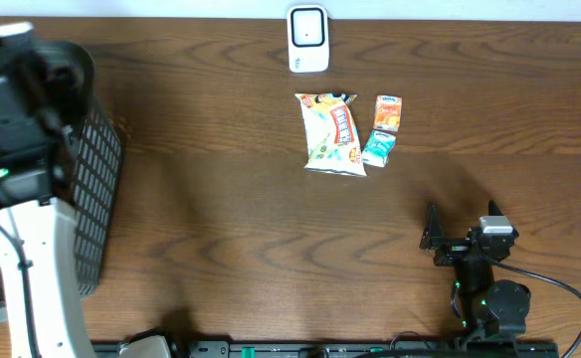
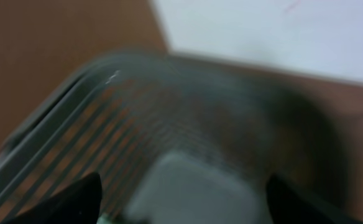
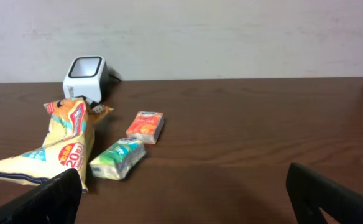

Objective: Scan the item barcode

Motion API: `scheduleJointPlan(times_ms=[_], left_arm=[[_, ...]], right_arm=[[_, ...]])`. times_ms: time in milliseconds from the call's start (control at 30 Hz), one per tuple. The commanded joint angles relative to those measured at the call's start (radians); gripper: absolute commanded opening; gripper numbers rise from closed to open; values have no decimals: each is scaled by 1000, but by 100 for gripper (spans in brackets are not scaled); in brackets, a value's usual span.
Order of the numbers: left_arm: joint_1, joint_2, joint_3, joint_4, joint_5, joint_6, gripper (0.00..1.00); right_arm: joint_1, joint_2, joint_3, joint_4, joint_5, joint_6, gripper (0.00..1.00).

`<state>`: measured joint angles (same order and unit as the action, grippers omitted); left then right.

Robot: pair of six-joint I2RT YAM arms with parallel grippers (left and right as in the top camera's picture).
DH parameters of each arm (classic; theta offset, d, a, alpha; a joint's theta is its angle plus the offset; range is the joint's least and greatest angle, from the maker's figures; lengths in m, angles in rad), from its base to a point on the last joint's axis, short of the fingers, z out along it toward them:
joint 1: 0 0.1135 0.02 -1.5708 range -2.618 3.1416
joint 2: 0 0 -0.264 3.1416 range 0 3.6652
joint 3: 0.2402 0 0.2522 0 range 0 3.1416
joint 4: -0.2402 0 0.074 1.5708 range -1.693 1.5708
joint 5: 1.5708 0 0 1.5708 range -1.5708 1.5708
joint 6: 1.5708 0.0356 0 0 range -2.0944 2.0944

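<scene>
Left gripper [image 2: 183, 196] hangs over the grey mesh basket [image 1: 96, 189] at the table's [image 1: 221, 199] left edge, jaws apart. A pale shape [image 2: 194, 186] lies blurred below them, too soft to name. Right gripper [image 3: 184, 190] sits low at the near right, jaws wide with nothing between. Up the middle, the snack bag [image 1: 332, 134] lies flat near the white scanner [image 1: 308, 40] at the far edge. Just right of the bag are an orange pack [image 1: 388, 112] and a teal pack [image 1: 378, 147].
</scene>
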<state>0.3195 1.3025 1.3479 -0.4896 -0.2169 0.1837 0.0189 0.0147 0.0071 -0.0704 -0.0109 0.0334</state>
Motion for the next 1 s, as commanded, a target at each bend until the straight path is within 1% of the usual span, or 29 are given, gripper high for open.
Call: scheduleJointPlan(times_ms=[0, 33, 100, 200, 300, 333, 367, 500, 600, 967], left_arm=[[111, 15, 11, -70, -9, 5, 83], [146, 23, 11, -96, -9, 5, 84], [208, 43, 11, -139, -10, -7, 92], [290, 71, 11, -189, -10, -78, 97], [363, 102, 11, -229, -10, -191, 100], [374, 110, 11, -236, -10, -208, 100], [388, 122, 11, -249, -10, -225, 98], [403, 182, 6, -281, -10, -235, 98], [403, 212, -8, -280, -10, -271, 98], [403, 360, -22, -265, -39, -322, 98]], right_arm=[[-4, -3, -2, -5, 2, 6, 99], [-4, -3, -2, -5, 2, 6, 99], [-4, -3, -2, -5, 2, 6, 99], [-4, -3, -2, -5, 2, 6, 99], [-4, -3, -2, -5, 1, 7, 99], [-4, -3, -2, -5, 1, 6, 99], [-4, -3, -2, -5, 2, 6, 99], [-4, -3, -2, -5, 2, 7, 99], [-4, -3, -2, -5, 2, 6, 99], [-4, -3, -2, -5, 1, 6, 99]])
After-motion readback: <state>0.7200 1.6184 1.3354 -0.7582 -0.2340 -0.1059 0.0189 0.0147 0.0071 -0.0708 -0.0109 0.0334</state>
